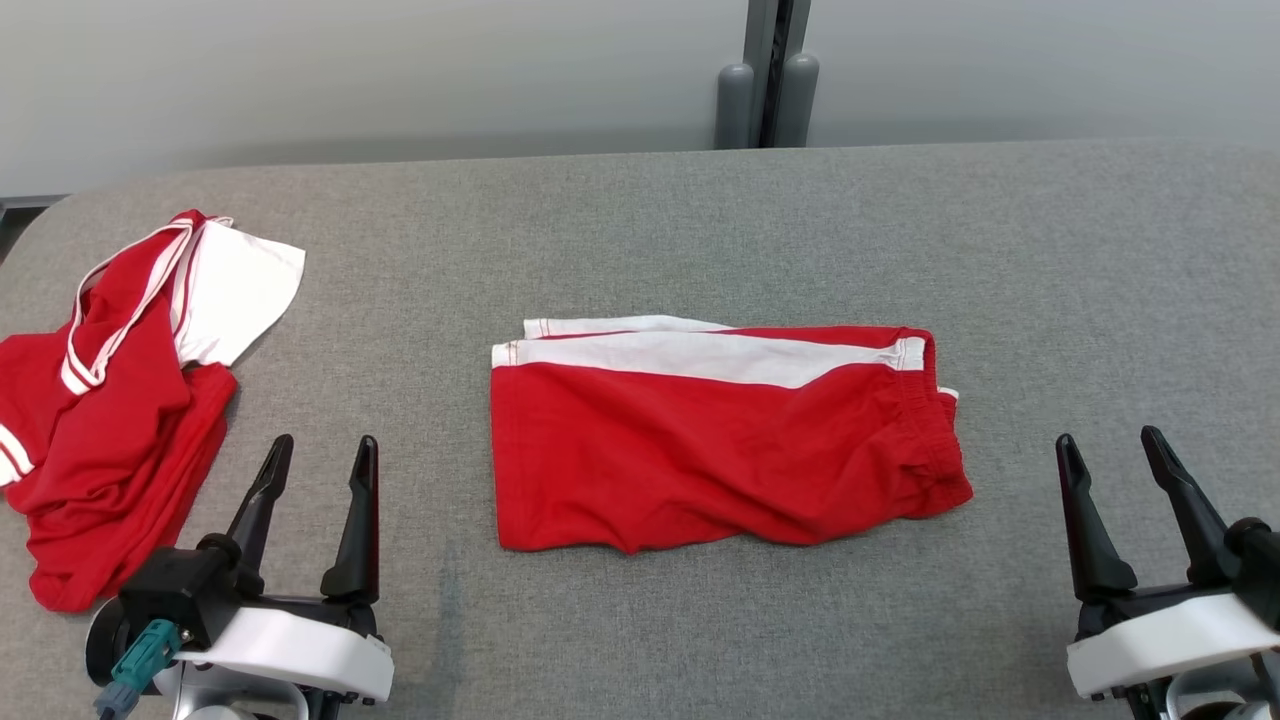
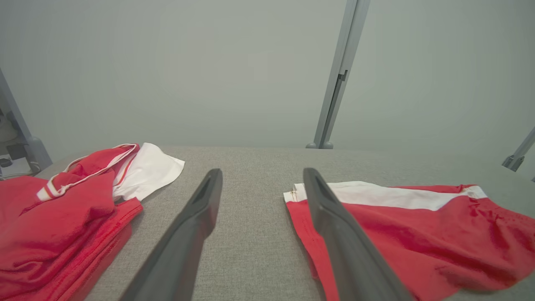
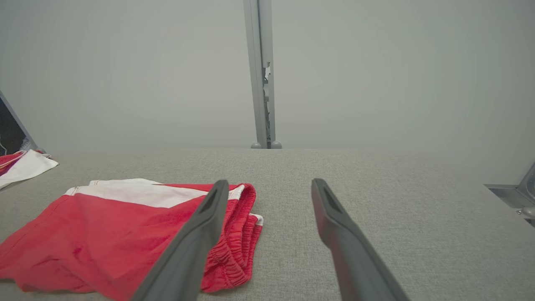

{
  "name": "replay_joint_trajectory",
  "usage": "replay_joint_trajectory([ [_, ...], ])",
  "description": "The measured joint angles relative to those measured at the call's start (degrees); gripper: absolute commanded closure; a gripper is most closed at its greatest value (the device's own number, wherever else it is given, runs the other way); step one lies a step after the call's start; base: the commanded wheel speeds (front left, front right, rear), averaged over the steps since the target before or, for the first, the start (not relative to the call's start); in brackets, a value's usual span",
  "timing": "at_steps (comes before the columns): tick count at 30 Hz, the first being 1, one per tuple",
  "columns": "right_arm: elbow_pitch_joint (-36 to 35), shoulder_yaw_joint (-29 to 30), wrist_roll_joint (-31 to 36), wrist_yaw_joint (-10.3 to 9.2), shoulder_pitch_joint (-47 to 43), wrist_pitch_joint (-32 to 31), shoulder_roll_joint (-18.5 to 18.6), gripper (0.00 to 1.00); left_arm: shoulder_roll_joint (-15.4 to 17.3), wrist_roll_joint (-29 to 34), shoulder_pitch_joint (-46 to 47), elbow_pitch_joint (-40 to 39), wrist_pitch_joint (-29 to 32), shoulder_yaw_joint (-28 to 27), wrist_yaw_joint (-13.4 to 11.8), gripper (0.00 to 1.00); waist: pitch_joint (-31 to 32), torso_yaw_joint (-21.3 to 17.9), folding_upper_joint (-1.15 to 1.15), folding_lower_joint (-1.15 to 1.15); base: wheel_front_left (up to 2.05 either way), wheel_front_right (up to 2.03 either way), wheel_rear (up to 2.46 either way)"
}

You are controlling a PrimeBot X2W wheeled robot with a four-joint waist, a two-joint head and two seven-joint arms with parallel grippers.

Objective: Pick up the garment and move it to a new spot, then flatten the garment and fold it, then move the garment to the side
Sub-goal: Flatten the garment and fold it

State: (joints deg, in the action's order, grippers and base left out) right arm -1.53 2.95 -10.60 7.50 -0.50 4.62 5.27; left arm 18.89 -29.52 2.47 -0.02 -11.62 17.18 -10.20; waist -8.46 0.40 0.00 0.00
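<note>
The red shorts [image 1: 720,440] with a white side panel lay at the middle of the grey padded table [image 1: 640,220], apparently already folded leg over leg, flat apart from slight wrinkles near the near edge. Their long axis ran across the table from side to side: the elastic waistband [image 1: 935,420] pointed to the robot's right, the leg hems [image 1: 497,450] to its left. The left gripper [image 1: 325,442] stood off the hem end and the right gripper [image 1: 1107,436] off the waistband end, so that the garment lay between the two, clear of both, with a strip of bare table on each side. Neither arm was clearly the nearer; the right gripper appeared marginally closer to its end. Both grippers had their fingers spread wide and carried nothing, fingertips directed toward the far edge of the table. A second red and white garment [image 1: 120,400] lay crumpled at the far left of the table, just beyond the left gripper and well apart from the shorts. Judgement: a further fold or a transfer to the side would require each gripper to travel inward along the long axis to its own end
</note>
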Motion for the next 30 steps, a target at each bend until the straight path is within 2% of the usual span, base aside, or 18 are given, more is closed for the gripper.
replay_joint_trajectory([
  [8, 3.3, -2.5, -0.3, 0.0, 6.0, -0.6, 1.5, 0.0, -0.1, -0.1, 1.3, 0.1, 0.3, 0.5, 0.1, 0.0, -2.5, 1.0, 0.0, 0.0, 0.0, 0.0, 0.0],
  [16, 14.0, -6.2, -1.7, 0.0, 16.0, -0.9, 4.0, 0.0, -1.6, -0.1, 4.7, 1.3, -0.4, 1.9, 1.2, 0.0, -7.0, 3.1, 0.0, 0.0, 0.0, 0.0, 0.0],
  [24, 25.0, -7.4, -3.5, 0.0, 21.1, -0.5, 3.5, 0.0, -2.2, -0.1, 6.8, 4.1, -1.5, 2.2, 2.4, 0.0, -10.0, 4.4, 0.0, 0.0, 0.0, 0.0, 0.0],
  [30, 28.1, -7.5, -5.8, 0.0, 20.8, -0.5, 3.0, 0.0, -2.5, -0.1, 7.3, 4.9, -1.8, 2.3, 2.6, 0.0, -10.0, 4.2, 0.0, 0.0, 0.0, 0.0, 0.0],
])
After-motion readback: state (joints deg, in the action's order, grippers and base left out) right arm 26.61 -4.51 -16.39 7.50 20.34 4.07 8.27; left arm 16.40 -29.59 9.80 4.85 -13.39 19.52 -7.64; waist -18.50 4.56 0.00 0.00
